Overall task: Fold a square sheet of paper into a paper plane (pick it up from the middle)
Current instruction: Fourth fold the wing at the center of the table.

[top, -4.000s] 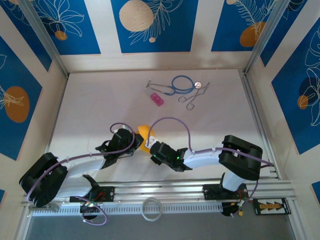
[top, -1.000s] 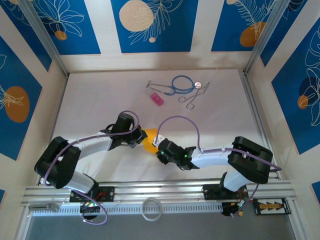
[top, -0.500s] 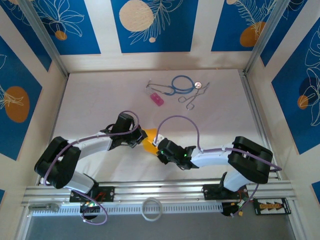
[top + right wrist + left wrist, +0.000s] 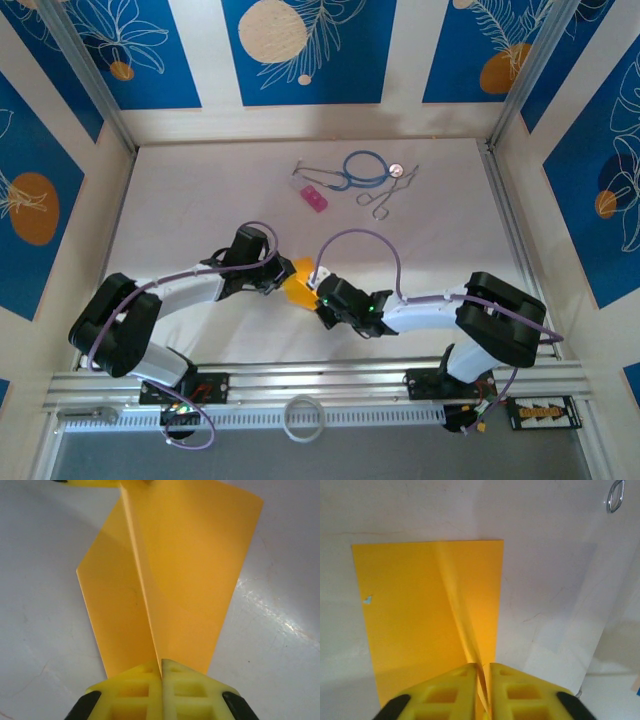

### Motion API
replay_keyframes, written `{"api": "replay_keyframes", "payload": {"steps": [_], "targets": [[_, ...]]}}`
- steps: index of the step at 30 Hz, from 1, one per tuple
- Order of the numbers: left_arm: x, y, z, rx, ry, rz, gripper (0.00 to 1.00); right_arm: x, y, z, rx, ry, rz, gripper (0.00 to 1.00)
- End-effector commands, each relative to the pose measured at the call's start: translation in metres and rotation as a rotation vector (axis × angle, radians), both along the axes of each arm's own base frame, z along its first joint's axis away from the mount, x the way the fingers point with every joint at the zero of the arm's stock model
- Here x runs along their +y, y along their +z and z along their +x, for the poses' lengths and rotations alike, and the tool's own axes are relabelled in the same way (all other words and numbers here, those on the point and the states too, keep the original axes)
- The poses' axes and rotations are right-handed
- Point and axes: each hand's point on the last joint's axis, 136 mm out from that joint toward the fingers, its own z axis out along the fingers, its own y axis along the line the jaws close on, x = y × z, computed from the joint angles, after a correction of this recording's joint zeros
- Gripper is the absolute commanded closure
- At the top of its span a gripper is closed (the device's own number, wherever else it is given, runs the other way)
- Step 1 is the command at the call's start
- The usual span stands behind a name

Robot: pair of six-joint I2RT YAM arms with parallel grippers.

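Note:
The square sheet of paper [image 4: 297, 281] is orange-yellow and lies on the white table between my two grippers, pinched up into a raised centre ridge. My right gripper [image 4: 312, 291] holds one end of that ridge. In the right wrist view its fingers [image 4: 145, 680] meet tightly on the fold of the sheet [image 4: 190, 570]. My left gripper [image 4: 281, 278] is at the opposite end. In the left wrist view the ridge of the sheet [image 4: 410, 620] runs into a narrow gap at the left gripper [image 4: 482, 672], whose jaws stand slightly apart.
At the back of the table lie a small pink block [image 4: 314, 198], a blue looped tube [image 4: 365, 167] and metal forceps [image 4: 385, 197]. A metal loop [image 4: 615, 495] shows at the left wrist view's top right. A white ring [image 4: 303, 417] sits on the near rail.
My right gripper has closed fully on the paper ridge. The left gripper's jaws have parted a little. Both arms have stayed almost still over the last second.

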Motion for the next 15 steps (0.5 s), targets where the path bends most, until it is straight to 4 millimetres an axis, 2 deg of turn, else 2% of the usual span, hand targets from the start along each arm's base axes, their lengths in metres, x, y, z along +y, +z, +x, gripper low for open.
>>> {"api": "replay_keyframes", "payload": {"steps": [1, 6, 15], "targets": [[0.003, 0.009, 0.006, -0.037, 0.019, 0.004, 0.77, 0.002, -0.003, -0.002, 0.060, -0.027, 0.057, 0.99], [0.017, 0.016, 0.004, -0.077, 0.050, 0.045, 0.64, 0.007, -0.001, -0.005, 0.150, -0.027, 0.167, 1.00], [0.031, 0.024, 0.001, -0.116, 0.084, 0.085, 0.60, 0.006, -0.005, -0.004, 0.245, -0.059, 0.254, 1.00]]}}
